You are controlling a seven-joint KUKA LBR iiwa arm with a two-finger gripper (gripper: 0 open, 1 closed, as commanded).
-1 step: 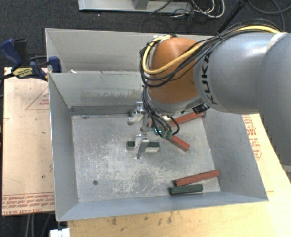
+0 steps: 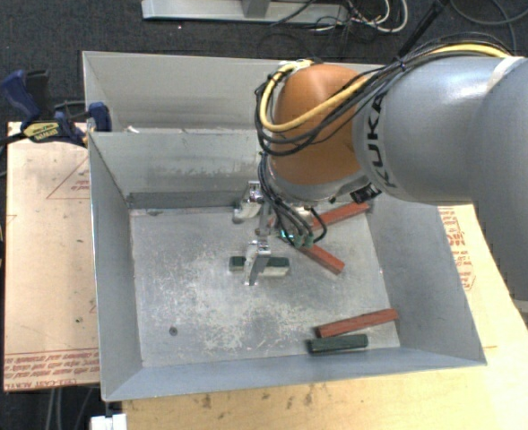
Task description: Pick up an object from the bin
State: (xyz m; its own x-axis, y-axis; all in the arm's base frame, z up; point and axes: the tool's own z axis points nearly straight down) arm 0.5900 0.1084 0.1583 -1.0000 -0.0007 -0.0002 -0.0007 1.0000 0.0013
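My gripper (image 2: 257,271) hangs low over the middle of the bin floor, below the orange wrist cover. A small dark block (image 2: 240,262) lies right at its tip, showing on both sides of it; whether it is gripped cannot be made out. Just right of the gripper a red stick (image 2: 323,258) lies slanted on the floor. A second red stick (image 2: 346,212) pokes out from under the wrist cover, further back and to the right.
Near the front right wall lie a reddish-brown bar (image 2: 358,322) and, just in front of it, a dark green bar (image 2: 338,344). The arm comes in from the right and covers the bin's back right corner.
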